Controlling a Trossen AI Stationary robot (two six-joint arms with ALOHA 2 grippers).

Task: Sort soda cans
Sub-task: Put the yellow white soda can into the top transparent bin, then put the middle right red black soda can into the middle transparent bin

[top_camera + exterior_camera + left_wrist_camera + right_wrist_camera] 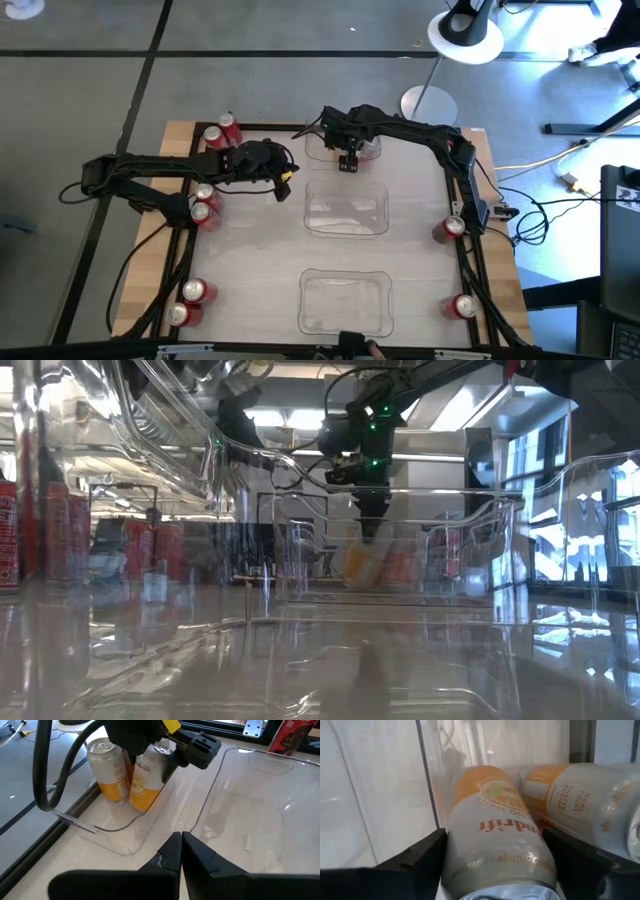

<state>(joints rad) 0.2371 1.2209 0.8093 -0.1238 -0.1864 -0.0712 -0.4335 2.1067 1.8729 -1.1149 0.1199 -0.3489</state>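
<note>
The orange can (495, 840) is sitting between the right gripper's (495, 865) two fingers in the right wrist view, being let go beside a second orange can (580, 795), and looks light, stiff, smooth and easily dented. In the left wrist view both cans are standing upright in the far tray (125, 827) under the right gripper, ahead of the left gripper (180, 847), whose fingers are pressed together empty. In the high view red cans (205, 210) are waiting well to either side.

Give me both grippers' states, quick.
Left gripper: shut, empty, beside the far tray.
Right gripper: opening around an orange-and-white can in that tray.
</note>
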